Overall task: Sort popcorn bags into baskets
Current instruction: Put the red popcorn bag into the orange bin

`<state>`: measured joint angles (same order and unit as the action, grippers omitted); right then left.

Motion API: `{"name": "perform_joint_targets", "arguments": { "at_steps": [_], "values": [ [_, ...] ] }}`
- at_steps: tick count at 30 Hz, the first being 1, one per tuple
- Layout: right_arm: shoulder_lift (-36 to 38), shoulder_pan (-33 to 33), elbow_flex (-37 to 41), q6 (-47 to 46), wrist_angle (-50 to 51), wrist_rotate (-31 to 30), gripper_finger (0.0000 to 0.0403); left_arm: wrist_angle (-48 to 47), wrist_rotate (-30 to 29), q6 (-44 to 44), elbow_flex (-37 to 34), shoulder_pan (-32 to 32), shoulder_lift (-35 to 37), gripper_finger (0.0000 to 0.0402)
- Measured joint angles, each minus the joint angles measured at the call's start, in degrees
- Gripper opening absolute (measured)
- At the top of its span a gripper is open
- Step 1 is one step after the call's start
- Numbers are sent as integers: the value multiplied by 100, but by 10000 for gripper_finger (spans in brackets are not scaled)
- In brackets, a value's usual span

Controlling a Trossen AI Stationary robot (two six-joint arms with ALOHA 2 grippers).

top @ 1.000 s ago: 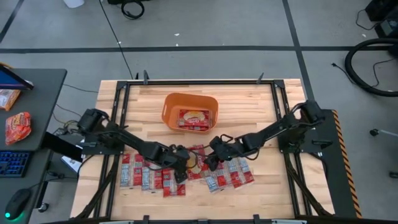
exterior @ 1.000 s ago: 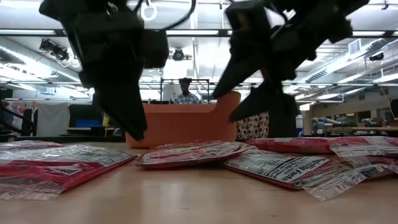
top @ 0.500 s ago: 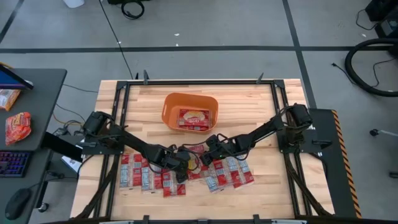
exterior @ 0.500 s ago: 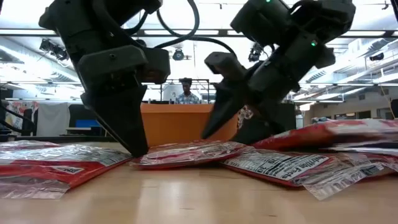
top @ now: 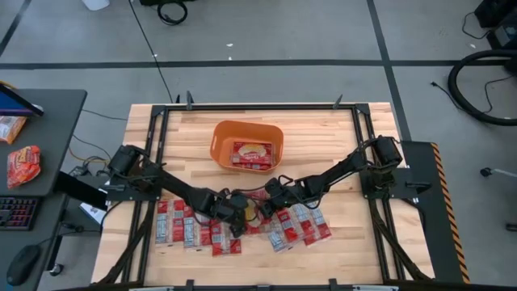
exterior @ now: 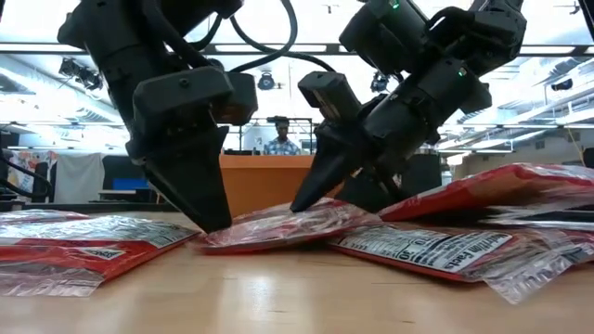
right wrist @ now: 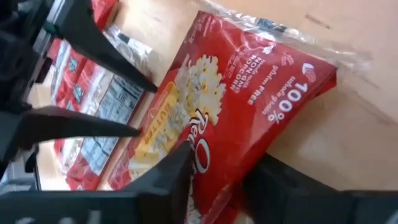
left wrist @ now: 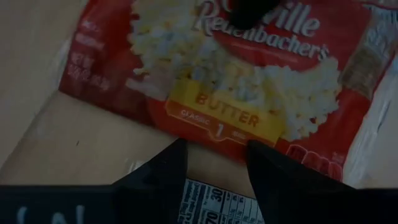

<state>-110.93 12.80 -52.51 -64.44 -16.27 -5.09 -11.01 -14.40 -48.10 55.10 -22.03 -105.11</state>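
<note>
One red popcorn bag (top: 252,208) (exterior: 278,223) lies flat on the wood between both grippers, apart from several others in a row along the near edge (top: 194,230) (top: 300,226). My left gripper (top: 237,220) (exterior: 215,223) (left wrist: 217,152) is open and low at this bag's left end. My right gripper (top: 269,202) (exterior: 302,204) (right wrist: 221,162) is open and slants down onto its right part. The orange tub (top: 220,133) (exterior: 269,181) stands behind them on the far side, with a bag (top: 252,152) lying inside. My left gripper comes steeply from above, with its open fingertips (exterior: 218,225) down at the bag's left edge (left wrist: 214,140). The edge lies in the gap between the two tips, and the bag rests on the table. My right gripper slants down from the table's right. One finger (right wrist: 180,158) lies on the bag's printed top face (right wrist: 205,134) and the other (right wrist: 267,174) stands beside its long edge. The bag's right end (exterior: 348,211) is slightly raised; its left end stays on the wood.
More bags overlap on the right (exterior: 436,246) and the left (exterior: 74,241) of the low view. A side desk at the left holds an orange-red crinkled packet (top: 23,164). A person (exterior: 277,139) stands beyond the tub. Metal rails (top: 258,107) frame the table.
Both grippers have come down to the table, onto the ends of the middle bag. My right gripper has also moved toward the table's left. The bag's right part now sits a little higher than before, and its left end has stayed put.
</note>
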Motion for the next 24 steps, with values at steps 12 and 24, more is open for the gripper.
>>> {"name": "perform_joint_targets", "arguments": {
  "at_steps": [12,24],
  "values": [
    [708,263,9,439,472,250,29,-754,456,266,-23,-6,1568,172],
    [2695,332,4,1717,1619,-677,32,-504,356,-929,-16,119,2503,174]
  ]
}}
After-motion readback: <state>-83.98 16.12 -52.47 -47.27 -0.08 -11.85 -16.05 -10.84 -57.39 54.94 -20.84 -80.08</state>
